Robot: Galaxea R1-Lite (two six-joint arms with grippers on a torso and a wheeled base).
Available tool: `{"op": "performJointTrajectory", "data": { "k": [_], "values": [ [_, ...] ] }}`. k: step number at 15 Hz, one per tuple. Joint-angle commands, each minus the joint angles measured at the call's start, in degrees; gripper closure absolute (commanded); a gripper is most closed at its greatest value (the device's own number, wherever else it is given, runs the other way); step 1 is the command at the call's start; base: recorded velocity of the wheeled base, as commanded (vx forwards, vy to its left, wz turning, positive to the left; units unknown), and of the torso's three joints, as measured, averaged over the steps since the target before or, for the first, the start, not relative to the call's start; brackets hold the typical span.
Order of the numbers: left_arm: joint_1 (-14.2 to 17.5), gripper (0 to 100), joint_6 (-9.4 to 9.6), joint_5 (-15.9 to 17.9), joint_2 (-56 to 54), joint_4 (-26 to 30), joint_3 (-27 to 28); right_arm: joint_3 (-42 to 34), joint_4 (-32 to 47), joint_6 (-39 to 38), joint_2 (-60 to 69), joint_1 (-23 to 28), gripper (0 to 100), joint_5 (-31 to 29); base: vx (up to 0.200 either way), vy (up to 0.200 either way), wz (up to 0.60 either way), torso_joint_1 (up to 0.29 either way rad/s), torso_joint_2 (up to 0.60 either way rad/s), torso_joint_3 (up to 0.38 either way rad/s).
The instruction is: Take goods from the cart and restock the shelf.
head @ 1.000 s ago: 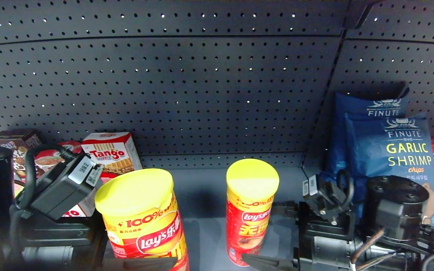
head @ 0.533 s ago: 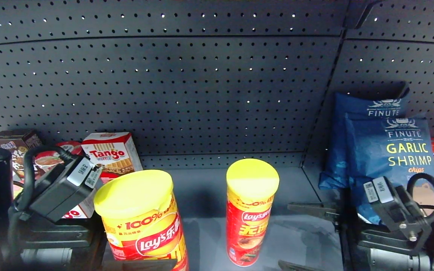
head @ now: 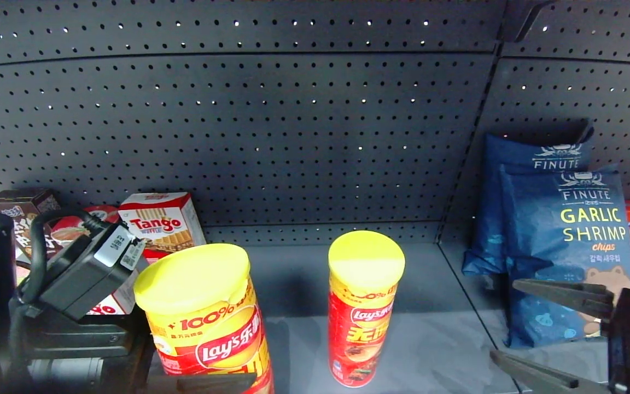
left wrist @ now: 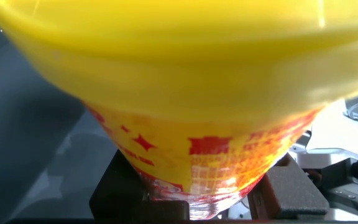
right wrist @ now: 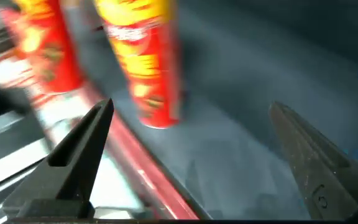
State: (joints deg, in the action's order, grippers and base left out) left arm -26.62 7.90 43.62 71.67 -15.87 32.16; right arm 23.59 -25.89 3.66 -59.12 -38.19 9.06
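A dark pegboard back (head: 293, 137) rises behind a grey shelf (head: 435, 339). A wafer box (head: 162, 221) sits at the shelf's left end and blue chip bags (head: 566, 241) lean at its right.

There are 2 chip cans between them. 1 of them, the standing can (head: 364, 312), is upright on the shelf near the front edge. The held can (head: 205, 323) is upright to its left, with a gap of bare shelf between them.

The left gripper (left wrist: 201, 202) has its jaws closed on the held can's lower body, 1 pad on each side. The can's long axis is vertical and runs across the jaws.

The right gripper (head: 503, 320) is at the lower right in front of the bags, with its jaws spread wide and nothing between them. The standing can lies to its left, well apart.

The left arm is the one placed to act. I judge the coming move to be setting the held can down on the bare shelf beside or behind the standing can. It would need to stay vertical and keep clear of the neighbour's lid.

The head view cuts off the held can's base, so I cannot tell whether it touches the shelf yet. The left wrist view shows the grip itself, low on the can and far below the yellow lid. The right wrist view, though blurred, shows the standing can's base planted close behind the shelf's red front strip (right wrist: 148, 180).
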Motion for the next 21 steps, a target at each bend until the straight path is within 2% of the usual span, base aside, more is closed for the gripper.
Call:
{"op": "performJointTrajectory", "data": {
  "k": [1,2,4,5,6,8,10,11,12,14,15,16,18,20,21],
  "values": [
    [0.0,100,-0.08,0.0,-0.1,0.0,0.2,0.5,5.8,-0.1,9.7,0.0,0,-5.7,0.000,0.000,0.00,0.000,0.00,0.000],
    [0.6,100,0.01,0.1,-0.2,0.0,0.4,0.1,9.5,-0.1,12.9,0.1,0,-13.1,0.000,0.000,0.00,0.000,0.00,0.000],
    [0.6,100,0.01,0.1,-0.5,-0.1,0.6,-2.6,10.0,-2.5,17.2,0.8,0,-22.6,0.000,0.000,0.00,0.000,0.00,0.000],
    [0.6,100,0.01,0.1,-1.1,0.0,0.5,-4.9,9.9,-4.6,19.3,2.9,0,-29.2,0.000,0.000,0.00,0.000,0.00,0.000],
    [0.6,100,0.01,0.1,-1.3,0.0,0.4,-6.3,9.7,-5.8,20.5,3.8,0,-32.6,0.000,0.000,0.00,0.000,0.00,0.000],
    [0.6,100,0.01,0.1,-1.6,0.0,0.5,-10.9,9.9,-6.5,26.0,7.3,0,-44.0,0.000,0.000,0.00,0.000,0.00,0.000],
    [0.6,100,0.01,0.2,-1.5,-0.1,0.8,-15.1,9.8,-6.6,28.1,11.2,0,-51.6,0.000,0.000,0.00,0.000,0.00,0.000],
    [0.6,100,0.01,0.2,-1.4,-0.8,1.0,-18.4,9.9,-6.6,30.8,15.9,0,-56.5,0.000,0.000,0.00,0.000,0.00,0.000],
    [0.6,100,-0.08,0.2,-1.3,-1.6,1.1,-20.5,10.1,-6.6,34.2,21.3,0,-58.5,0.000,0.000,0.00,0.000,0.00,0.000],
    [0.6,100,-0.08,0.3,-1.3,-1.7,1.1,-22.6,10.7,-6.4,38.1,32.3,0,-58.5,0.000,0.000,0.00,0.000,0.00,0.000],
    [0.6,100,-0.08,0.2,-1.3,-1.7,1.1,-23.3,11.7,-6.4,39.3,35.8,0,-58.5,0.000,0.000,0.00,0.000,0.00,0.000],
    [0.6,100,-0.08,0.2,-1.4,-1.7,1.1,-23.3,16.0,-6.3,43.0,39.3,0,-57.6,0.000,0.000,0.00,0.000,0.00,0.000],
    [0.6,100,-0.08,0.2,-1.5,-1.6,1.1,-23.2,22.1,-5.8,48.9,39.2,0,-51.3,0.000,0.000,0.00,0.000,0.00,0.000],
    [0.6,100,-0.08,0.2,-1.6,-1.6,1.0,-22.7,24.5,-2.0,55.3,35.9,0,-27.1,0.000,0.000,0.00,0.000,0.00,0.000],
    [0.6,100,-0.08,0.3,-1.6,-1.6,0.8,-22.9,24.0,-2.0,55.3,36.3,0,-17.7,0.000,0.000,0.00,0.000,0.00,0.000]
  ]
}}
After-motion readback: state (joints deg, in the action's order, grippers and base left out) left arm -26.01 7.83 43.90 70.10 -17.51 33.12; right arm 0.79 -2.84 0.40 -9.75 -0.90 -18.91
